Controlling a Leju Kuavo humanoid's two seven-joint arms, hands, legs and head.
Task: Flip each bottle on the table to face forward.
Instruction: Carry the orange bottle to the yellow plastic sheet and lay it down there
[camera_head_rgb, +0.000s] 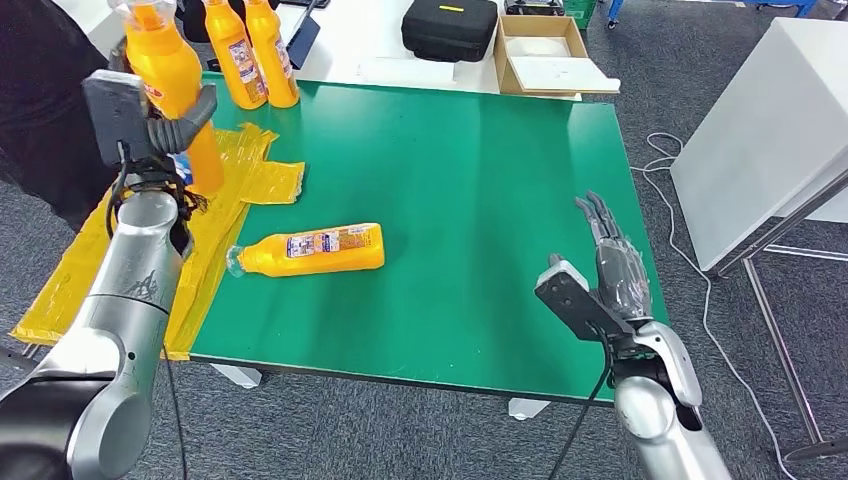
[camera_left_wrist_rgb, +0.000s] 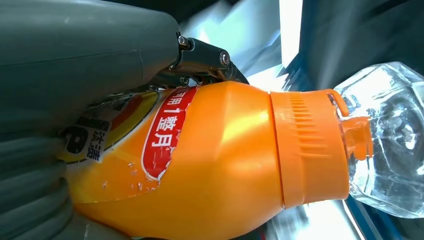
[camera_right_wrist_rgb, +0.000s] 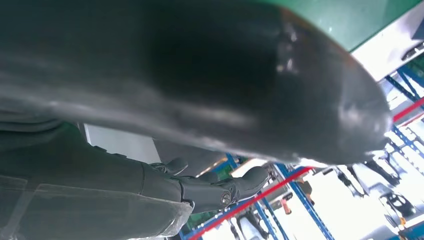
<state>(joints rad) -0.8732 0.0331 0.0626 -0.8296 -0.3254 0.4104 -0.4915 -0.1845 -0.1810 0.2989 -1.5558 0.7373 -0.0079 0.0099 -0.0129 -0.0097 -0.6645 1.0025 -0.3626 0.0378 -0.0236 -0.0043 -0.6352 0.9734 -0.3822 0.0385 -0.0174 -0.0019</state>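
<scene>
Held bottle (camera_head_rgb: 172, 75): orange, upright, cap uppermost, in the upper left of the head view, above the yellow sheet (camera_head_rgb: 215, 215) at the table's left edge. The left hand (camera_head_rgb: 165, 125) grips it about the middle; dark fingers (camera_head_rgb: 190, 118) wrap across the front of the bottle, with the label partly behind them. In the left wrist view the same bottle (camera_left_wrist_rgb: 220, 160) lies against the grey thumb cover, its red-and-white label next to the hand and its orange cap (camera_left_wrist_rgb: 312, 147) and clear outer cap clear of the fingers.

Lying bottle (camera_head_rgb: 310, 250): on its side on the green table (camera_head_rgb: 480, 200), left of centre, label up, cap end pointing to frame left, just beside the yellow sheet. No hand touches it.

Standing bottles (camera_head_rgb: 252, 50): two, upright, side by side at the table's far left corner.

Right hand (camera_head_rgb: 610, 270): lower right of the head view, over the table's right part, fingers extended and apart, holding nothing.

Beyond the table: a black case (camera_head_rgb: 450, 28) and an open cardboard box (camera_head_rgb: 545, 55).
</scene>
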